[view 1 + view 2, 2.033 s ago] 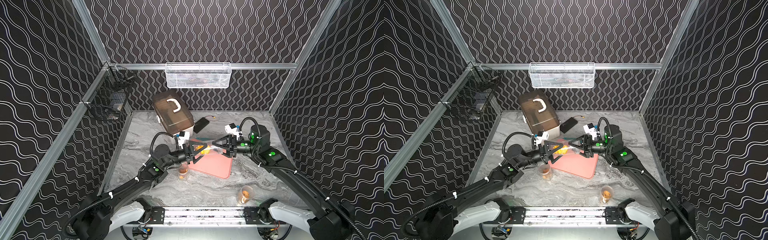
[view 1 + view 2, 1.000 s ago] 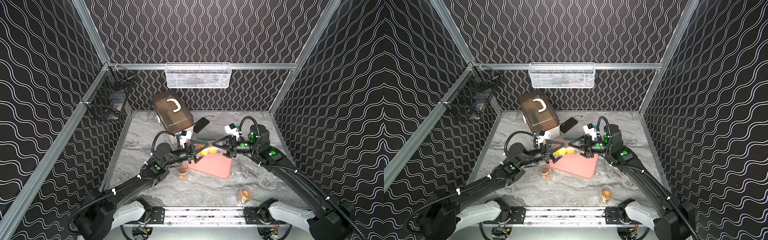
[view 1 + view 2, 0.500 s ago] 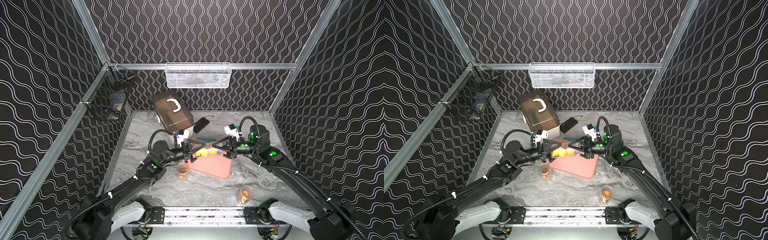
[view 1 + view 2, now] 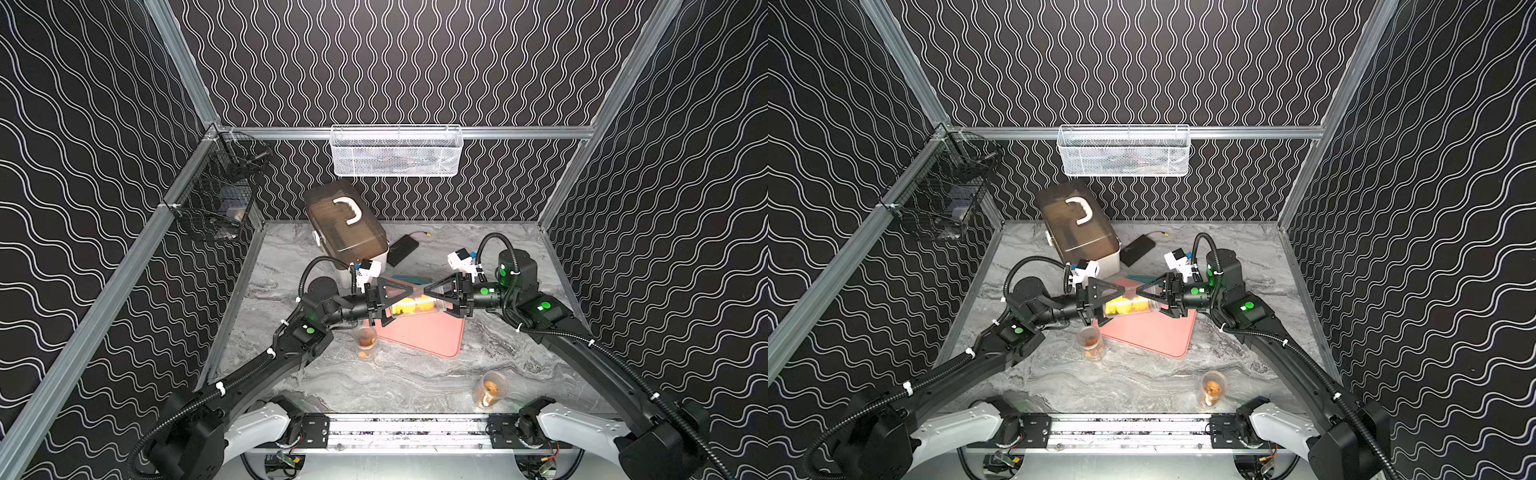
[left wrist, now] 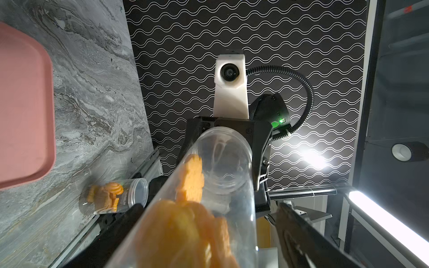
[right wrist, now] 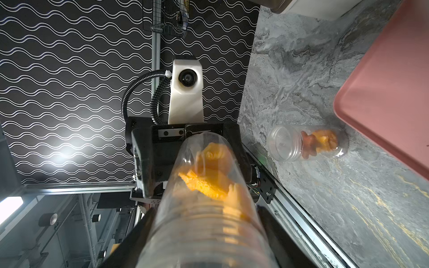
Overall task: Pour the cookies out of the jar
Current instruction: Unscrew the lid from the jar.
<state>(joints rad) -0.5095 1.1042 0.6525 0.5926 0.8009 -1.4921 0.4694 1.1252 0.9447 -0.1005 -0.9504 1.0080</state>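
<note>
The cookies [image 4: 405, 307] now lie spread along the jar [image 4: 438, 306], bunched two seconds ago. My right gripper [image 4: 436, 299] pinches it; left gripper's [image 4: 397, 305] fingers gape around it. A second jar [image 4: 365, 343] sits beside the tray's [image 4: 432, 338] edge.

Both top views look down from high above the near edge over the whole table [image 4: 415, 382]. The wrist views face each other at close range along the shared jar [image 5: 222, 162].

Bare tabletop [image 4: 419, 386] lies open at near middle and right of the pink tray [image 4: 424, 338]. An upright jar [image 4: 365, 343] crowds the tray's near-left corner, a second jar [image 4: 490, 388] stands near right, a brown box [image 4: 345, 228] blocks far left; the held jar [image 4: 415, 307] bars the tray's far edge
</note>
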